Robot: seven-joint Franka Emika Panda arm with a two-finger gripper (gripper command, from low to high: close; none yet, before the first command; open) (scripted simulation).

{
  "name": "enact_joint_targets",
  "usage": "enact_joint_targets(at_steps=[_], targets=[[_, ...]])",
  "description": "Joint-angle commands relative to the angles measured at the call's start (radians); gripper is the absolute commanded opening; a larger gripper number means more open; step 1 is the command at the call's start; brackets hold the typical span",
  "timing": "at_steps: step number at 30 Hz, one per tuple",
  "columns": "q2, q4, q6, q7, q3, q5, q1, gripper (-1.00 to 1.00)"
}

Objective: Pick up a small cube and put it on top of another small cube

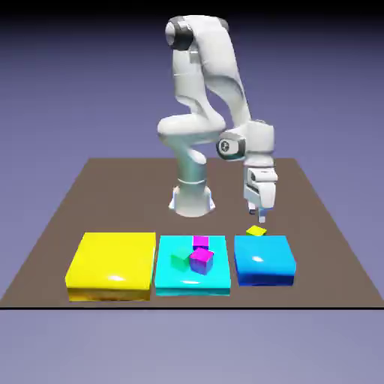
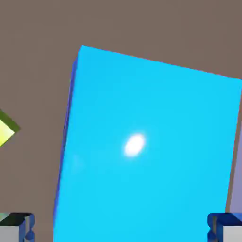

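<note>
Brown tabletop (image 1: pixel 127 202), blue-violet backdrop (image 1: pixel 67 97) (darker up top).

Yellow slab (image 1: pixel 112 255) sitting at the exterior view's left on brown table (image 1: pixel 120 195), cyan slab (image 1: pixel 172 282) lying just beside it, glossy blue slab (image 1: pixel 264 259) resting at right, blue-violet backdrop (image 1: pixel 67 90) showing behind.

The hand view's left edge cuts off the yellow cube (image 2: pixel 5 132).
</note>
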Motion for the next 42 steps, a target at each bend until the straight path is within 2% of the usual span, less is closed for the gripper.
enact_joint_targets(at_steps=[1, 5, 20, 21, 37, 40, 42], targets=[[0.022, -0.005, -0.009, -0.044, 0.012, -0.028, 0.019, 0.00], [0.108, -0.015, -0.036, -0.175, 0.048, -0.149, 0.087, 0.00], [0.424, 0.142, 0.037, 0.343, -0.133, -0.793, 0.134, 0.00], [0.424, 0.142, 0.037, 0.343, -0.133, -0.793, 0.134, -1.00], [0.104, -0.017, -0.037, -0.182, 0.050, -0.141, 0.087, -1.00], [0.115, 0.011, -0.053, -0.169, 0.023, -0.109, 0.105, -1.00], [0.137, 0.056, -0.140, -0.185, -0.009, -0.050, 0.145, -1.00]])
